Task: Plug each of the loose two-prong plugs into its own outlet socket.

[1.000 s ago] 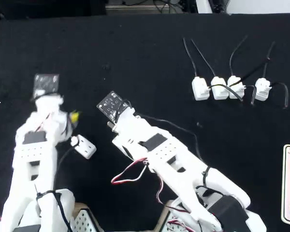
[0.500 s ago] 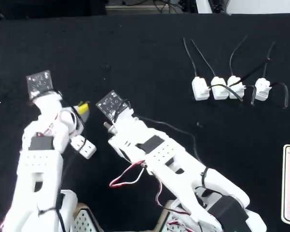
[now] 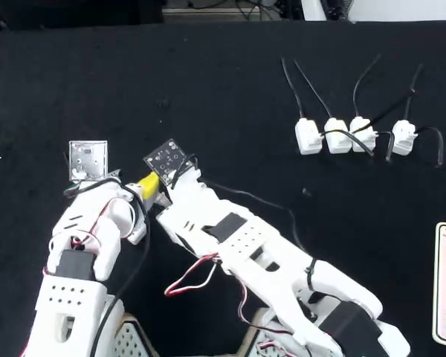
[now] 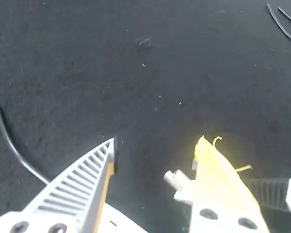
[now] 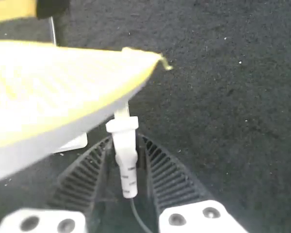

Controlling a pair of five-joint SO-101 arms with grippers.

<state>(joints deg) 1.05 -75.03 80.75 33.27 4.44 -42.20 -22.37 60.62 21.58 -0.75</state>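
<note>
Gripping white plug (image 5: 125,162) in closed right jaws, prong end forward, around 8 o'clock on bench (image 3: 208,89). Holding left jaws wide open, yellow finger (image 4: 216,184) just beside plug's prongs. Seeing four white corded blocks (image 3: 338,136) in row at 2 o'clock, well apart from plug.

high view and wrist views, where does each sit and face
High view: overhead, looking down on the black cloth table; both white arms show.
Left wrist view: on that wrist, facing the table past the open left gripper.
Right wrist view: on that wrist, facing past the right gripper shut on a white two-prong plug.
Both wrist views share that plug.
</note>
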